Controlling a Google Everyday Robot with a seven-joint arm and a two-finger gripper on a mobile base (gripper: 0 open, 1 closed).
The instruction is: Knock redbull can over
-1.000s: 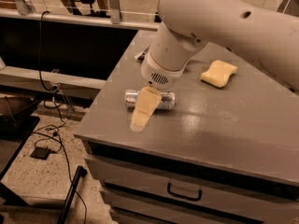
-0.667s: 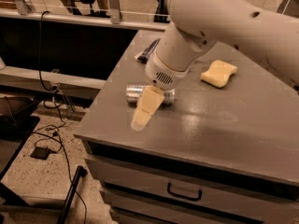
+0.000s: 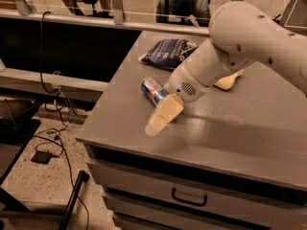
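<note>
Your arm (image 3: 249, 32) has swung back, uncovering the snack bag (image 3: 168, 51), while the redbull can (image 3: 152, 90) lies on its side on the cabinet (image 3: 240, 128) behind the gripper (image 3: 158, 121) — spread or pressed together, you cannot tell — so the knock looks done; next, lift clear.

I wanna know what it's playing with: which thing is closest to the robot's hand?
The redbull can, lying on its side right behind the gripper; the blue snack bag and the yellow object sit farther back.
</note>
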